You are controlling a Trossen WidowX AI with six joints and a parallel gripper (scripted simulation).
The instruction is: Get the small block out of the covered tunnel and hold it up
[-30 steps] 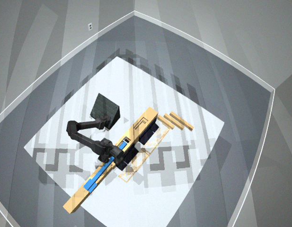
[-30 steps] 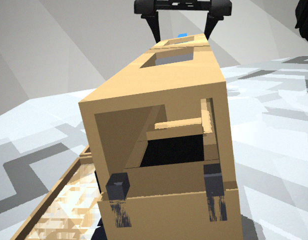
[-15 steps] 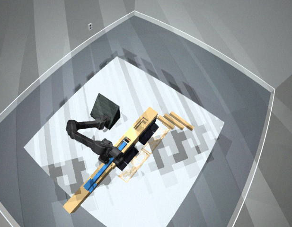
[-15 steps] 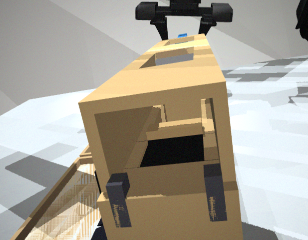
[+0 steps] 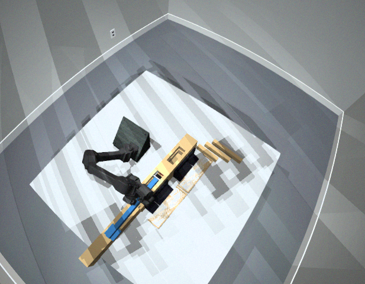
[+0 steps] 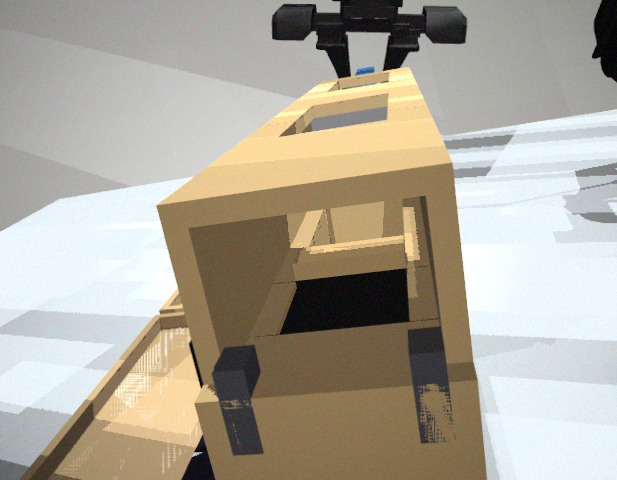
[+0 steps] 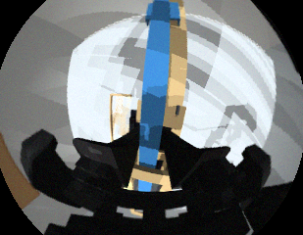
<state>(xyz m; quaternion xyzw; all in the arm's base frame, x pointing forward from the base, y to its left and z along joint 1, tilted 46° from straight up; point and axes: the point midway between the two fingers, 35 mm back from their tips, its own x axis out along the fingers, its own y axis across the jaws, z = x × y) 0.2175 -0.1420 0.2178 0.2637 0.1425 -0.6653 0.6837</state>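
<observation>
The covered tunnel (image 5: 187, 142) (image 6: 318, 180) is a long tan wooden box with openings in its roof. A long blue handle (image 5: 125, 216) (image 7: 155, 73) sticks out of its far end from the exterior view and lies along a tan rail (image 5: 95, 250), with a wider blue piece (image 5: 112, 232) at its outer end. My gripper (image 5: 141, 202) (image 6: 366, 64) (image 7: 151, 128) is shut on the blue handle near the tunnel's end. In the top view, more blue shows at the near roof opening, beside a small white-edged dark part (image 5: 158, 175). I cannot make out the block.
Several loose tan rods (image 5: 206, 152) (image 5: 227, 151) lie beyond the tunnel's other end. Dark panels (image 5: 185, 168) and low tan-framed trays (image 5: 194, 177) (image 5: 168, 206) (image 6: 127, 382) stand along one side. A dark green wedge-shaped object (image 5: 132, 132) stands at the arm's base.
</observation>
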